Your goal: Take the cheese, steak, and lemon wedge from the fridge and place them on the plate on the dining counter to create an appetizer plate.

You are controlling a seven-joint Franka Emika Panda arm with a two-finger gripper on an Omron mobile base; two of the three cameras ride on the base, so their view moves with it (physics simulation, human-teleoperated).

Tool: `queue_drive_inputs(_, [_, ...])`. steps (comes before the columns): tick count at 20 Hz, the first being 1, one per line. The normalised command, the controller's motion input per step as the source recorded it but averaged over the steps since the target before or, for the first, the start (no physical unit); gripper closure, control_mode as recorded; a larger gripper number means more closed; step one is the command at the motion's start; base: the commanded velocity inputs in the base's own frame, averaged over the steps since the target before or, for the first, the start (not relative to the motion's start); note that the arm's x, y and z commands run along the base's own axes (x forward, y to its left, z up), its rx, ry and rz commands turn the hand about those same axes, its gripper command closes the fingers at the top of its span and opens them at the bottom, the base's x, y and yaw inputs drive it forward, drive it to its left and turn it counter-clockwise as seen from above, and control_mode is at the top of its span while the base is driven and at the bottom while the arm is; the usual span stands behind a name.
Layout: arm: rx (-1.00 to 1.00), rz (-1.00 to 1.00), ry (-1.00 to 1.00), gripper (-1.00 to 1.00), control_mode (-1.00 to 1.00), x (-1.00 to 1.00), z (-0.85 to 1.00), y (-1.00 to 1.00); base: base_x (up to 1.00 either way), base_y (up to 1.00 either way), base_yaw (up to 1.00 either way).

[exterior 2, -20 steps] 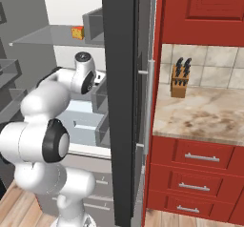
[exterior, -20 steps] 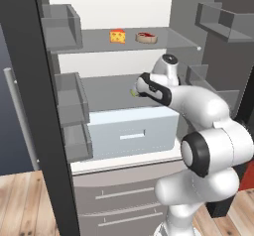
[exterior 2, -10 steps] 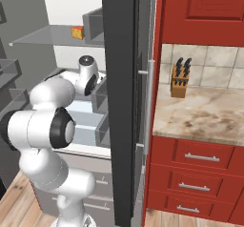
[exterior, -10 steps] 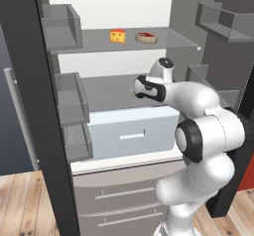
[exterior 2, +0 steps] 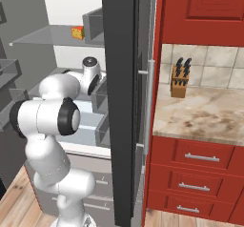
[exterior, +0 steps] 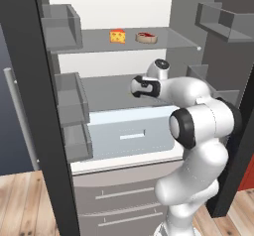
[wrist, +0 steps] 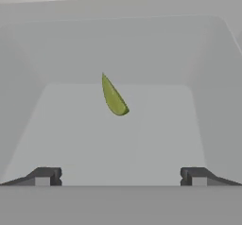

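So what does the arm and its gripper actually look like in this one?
The arm is glossy white, built of rounded, bulbous segments with black rings at the joints and round dark caps at the wrist. No cables or markings show. The gripper has two small, dark grey, blocky fingertips with lighter pads.

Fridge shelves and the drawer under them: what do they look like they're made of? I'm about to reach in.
The upper shelf looks like grey tinted glass or clear plastic: thin, flat, with a smooth edge; the cheese and steak sit on it. The drawer looks like pale matte plastic with a slot handle. Everything is rendered, so that is only a guess.
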Motion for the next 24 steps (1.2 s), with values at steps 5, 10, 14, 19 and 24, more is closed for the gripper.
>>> queue_drive_inputs(5, [0.0,0.0,0.0,-1.0,-1.0,0.39,-0.19,0.0,0.0,0.0,0.0])
queue_drive_inputs(10, [0.0,0.0,0.0,-1.0,-1.0,0.39,-0.21,0.0,0.0,0.0,0.0])
queue_drive_inputs(14, [0.0,0.0,0.0,-1.0,-1.0,0.39,-0.16,0.0,0.0,0.0,0.0])
queue_drive_inputs(19, [0.0,0.0,0.0,-1.0,-1.0,0.37,-0.15,0.01,0.0,0.0,0.0])
queue_drive_inputs(24, [0.0,0.0,0.0,-1.0,-1.0,0.3,-0.16,0.07,0.0,0.0,0.0])
